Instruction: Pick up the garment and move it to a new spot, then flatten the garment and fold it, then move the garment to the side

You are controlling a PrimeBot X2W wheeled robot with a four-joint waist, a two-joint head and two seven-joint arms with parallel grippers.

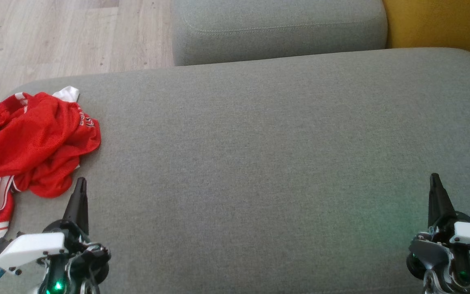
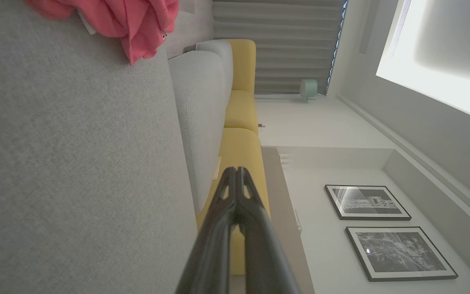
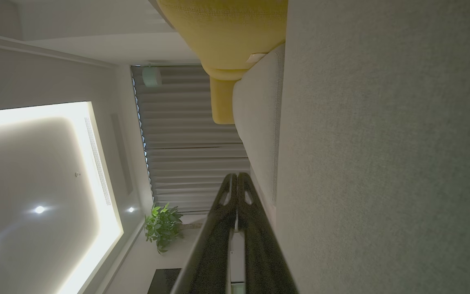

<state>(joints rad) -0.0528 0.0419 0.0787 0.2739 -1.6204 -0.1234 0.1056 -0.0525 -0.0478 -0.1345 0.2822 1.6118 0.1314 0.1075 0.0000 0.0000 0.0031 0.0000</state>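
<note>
A red garment (image 1: 31, 143) with white trim lies crumpled at the left end of the grey couch seat (image 1: 259, 155), partly past the head view's left edge. It also shows as a red bunch (image 2: 129, 20) at the top of the left wrist view. My left gripper (image 1: 80, 181) hovers just right of the garment's near edge, shut and holding nothing; its fingertips (image 2: 237, 171) meet. My right gripper (image 1: 435, 177) is far to the right over bare cushion, also shut and holding nothing, with its tips (image 3: 237, 176) together.
A second grey cushion (image 1: 280, 28) sits behind the seat, with a yellow cushion (image 1: 443, 24) at the back right. Wooden floor (image 1: 55, 36) lies beyond the couch's left end. The wide middle of the seat is bare fabric.
</note>
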